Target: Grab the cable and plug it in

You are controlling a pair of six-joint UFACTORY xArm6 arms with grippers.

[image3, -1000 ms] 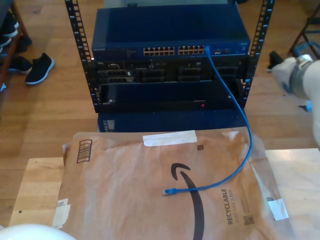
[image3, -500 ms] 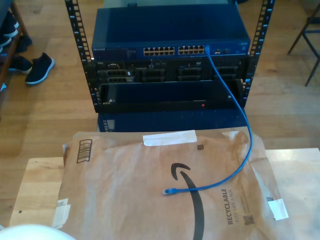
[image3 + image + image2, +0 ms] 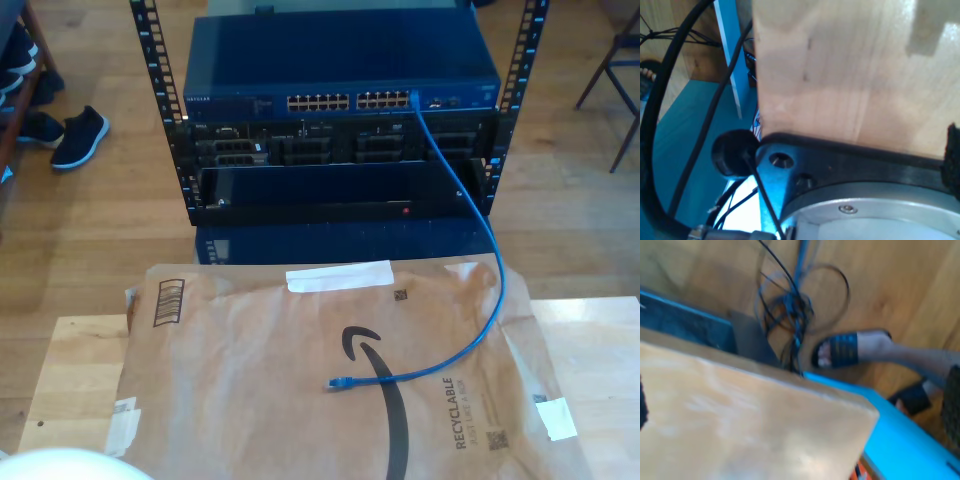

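Blue cable (image 3: 478, 250) runs from the switch (image 3: 340, 70) down to the brown paper bag (image 3: 250, 400); its loose plug (image 3: 340, 382) lies mid-bag, far from every bag edge. Both claws' grip: none, both are open.

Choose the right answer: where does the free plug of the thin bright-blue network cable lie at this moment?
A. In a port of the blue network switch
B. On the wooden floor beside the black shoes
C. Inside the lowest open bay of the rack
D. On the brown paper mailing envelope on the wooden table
D: in the exterior view the thin bright-blue network cable ends with its free plug lying on the brown paper mailing envelope; its other end sits in the blue network switch.
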